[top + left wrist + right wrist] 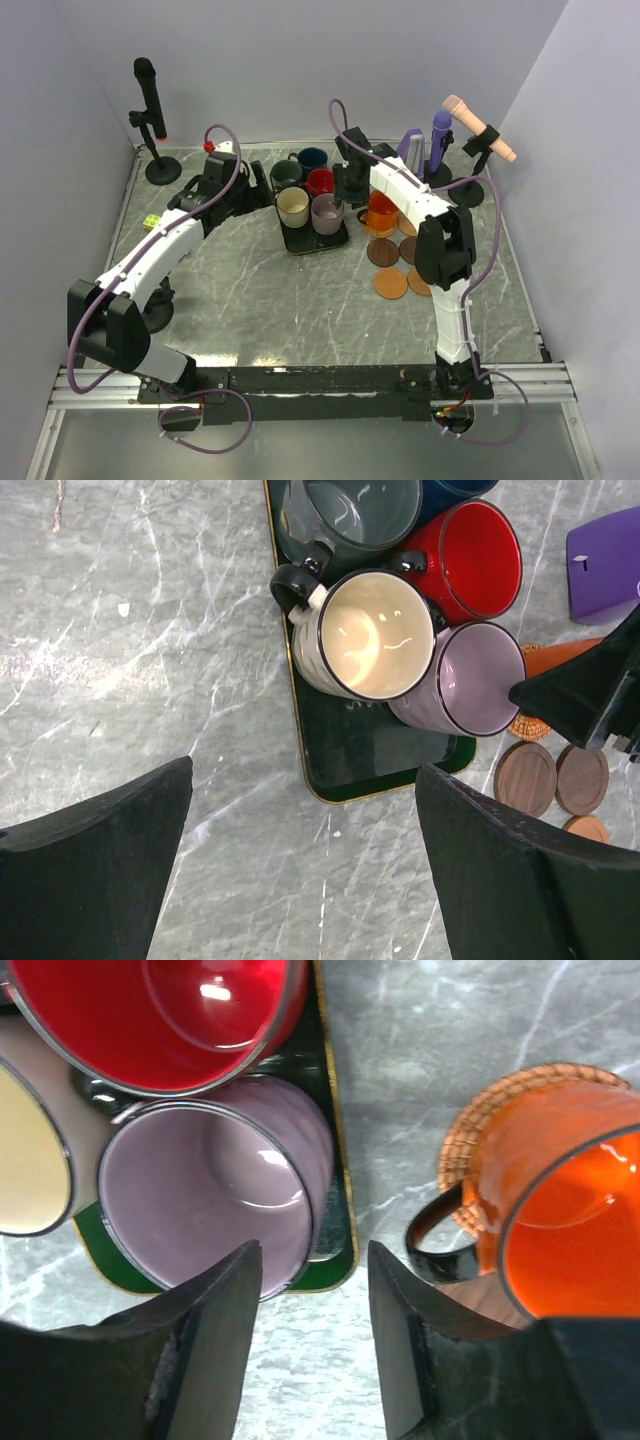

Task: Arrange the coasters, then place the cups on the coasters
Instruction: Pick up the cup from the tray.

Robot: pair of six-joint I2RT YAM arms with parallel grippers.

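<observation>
Six cups, counted in the top view. Five stood packed on the black tray (350,765): navy cup (312,157) and grey-green cup (286,173) far, red cup (320,181) in the middle, cream cup (293,207) and mauve cup (327,212) near. The orange cup (381,212) stood off the tray, just to its right, on a woven coaster (500,1110).

Six coasters, all right of the tray:
- the woven one under the orange cup
- two dark brown coasters (383,251) side by side
- three tan coasters (391,283), two of them partly behind the right arm

The left gripper (305,770) had its jaws spread wide and empty, over the grey table (130,660) at the tray's near-left edge. The right gripper (312,1255) had its jaws apart, clamping nothing. It sat at the mauve cup's right rim, between that cup and the orange cup. I could not tell whether it touched the cup.

- **Top view:** the only one showing all six coasters and the navy cup whole.
- **Left wrist:** four coasters, and only a sliver of the navy cup.
- **Right wrist:** only the red, cream, mauve and orange cups. It showed the orange cup's handle pointing toward the tray and the coaster's weave clearly.
</observation>
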